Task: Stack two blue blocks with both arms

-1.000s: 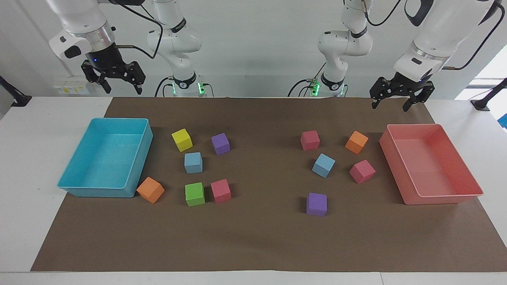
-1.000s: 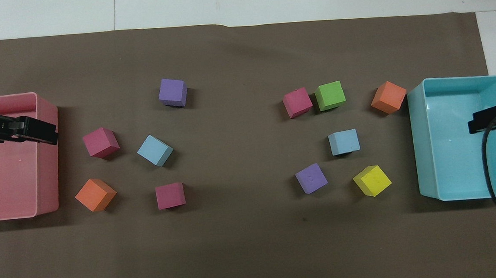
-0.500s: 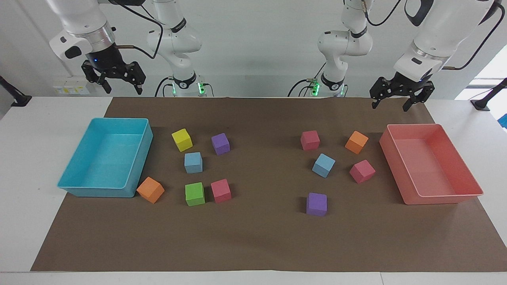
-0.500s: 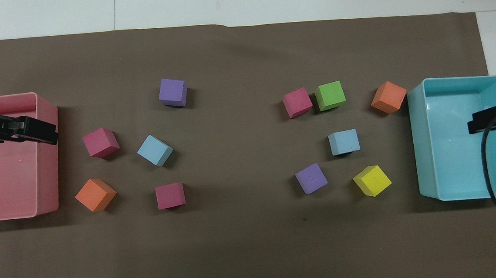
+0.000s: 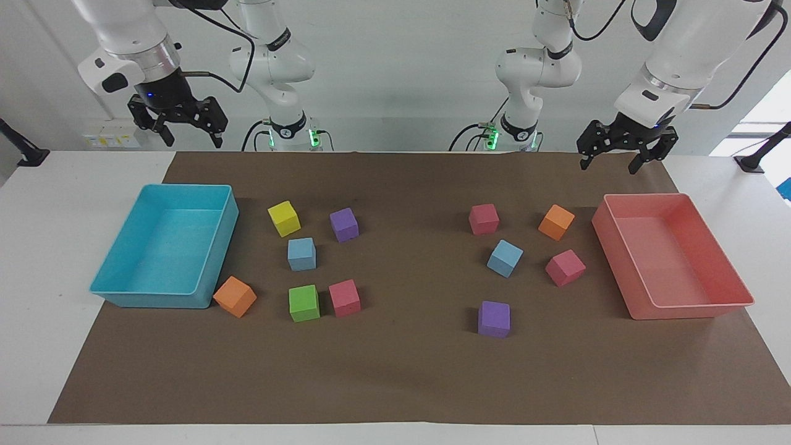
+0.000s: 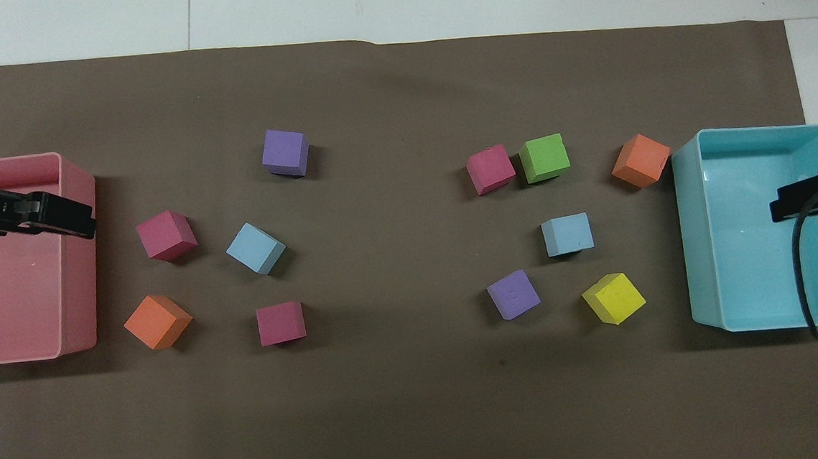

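**Two blue cubes apart on the mat, both claws raised and spread**

While both arms hang high at the robots' edge of the table, nothing on the brown mat (image 5: 401, 371) is being touched. The mat covers most of the white tabletop (image 5: 37, 278). At the right arm's end sits a turquoise tray (image 5: 123, 295), and at the left arm's end a pink tray (image 5: 692, 312), each with its long axis running from the robots' edge toward the far edge.

The right gripper (image 5: 179, 133) hangs over the table's edge near the turquoise tray, its fingers splayed with nothing between them. The left gripper (image 5: 618, 161) hangs near the pink tray, likewise spread and empty.

The two blue blocks are matte, pale sky-blue cubes, equal on every side, so neither has a long axis. One blue block (image 5: 301, 254) lies toward the turquoise tray, its faces square to the mat's edges, between a yellow cube (image 5: 283, 219) and a green cube (image 5: 304, 303). The other blue block (image 5: 504, 258) lies toward the pink tray, turned so a corner points at the far edge, among a pink cube (image 5: 565, 267), an orange cube (image 5: 555, 222) and a purple cube (image 5: 494, 319). The two blocks are well apart, each resting flat on the mat.

No writing can be read on the cubes or trays.
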Robot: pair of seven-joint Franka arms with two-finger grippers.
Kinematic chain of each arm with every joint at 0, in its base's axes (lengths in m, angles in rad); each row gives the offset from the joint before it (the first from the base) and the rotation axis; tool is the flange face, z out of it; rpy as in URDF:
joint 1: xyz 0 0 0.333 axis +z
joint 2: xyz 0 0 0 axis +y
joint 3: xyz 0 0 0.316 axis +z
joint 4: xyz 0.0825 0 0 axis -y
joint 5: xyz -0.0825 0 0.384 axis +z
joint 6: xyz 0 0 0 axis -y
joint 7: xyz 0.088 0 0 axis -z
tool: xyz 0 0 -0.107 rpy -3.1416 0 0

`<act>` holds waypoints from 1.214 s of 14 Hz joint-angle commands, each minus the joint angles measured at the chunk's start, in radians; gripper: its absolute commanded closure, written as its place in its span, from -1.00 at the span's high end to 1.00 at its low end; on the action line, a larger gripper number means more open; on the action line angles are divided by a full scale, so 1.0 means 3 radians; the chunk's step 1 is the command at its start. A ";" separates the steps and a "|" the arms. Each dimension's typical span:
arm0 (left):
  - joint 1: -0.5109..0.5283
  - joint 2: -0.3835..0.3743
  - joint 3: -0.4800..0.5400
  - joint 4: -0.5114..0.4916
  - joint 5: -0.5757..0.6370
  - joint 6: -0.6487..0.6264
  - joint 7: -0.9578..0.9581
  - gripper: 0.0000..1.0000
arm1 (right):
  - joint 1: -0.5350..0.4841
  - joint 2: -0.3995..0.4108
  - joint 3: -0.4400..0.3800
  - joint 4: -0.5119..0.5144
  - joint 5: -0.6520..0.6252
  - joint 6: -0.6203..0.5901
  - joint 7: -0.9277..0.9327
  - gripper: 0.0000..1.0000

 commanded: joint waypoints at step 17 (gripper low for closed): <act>0.0033 0.0002 -0.0015 0.0063 -0.0002 -0.0087 0.0022 1.00 | 0.0478 0.0350 0.0075 -0.1076 0.0189 0.1506 0.0368 1.00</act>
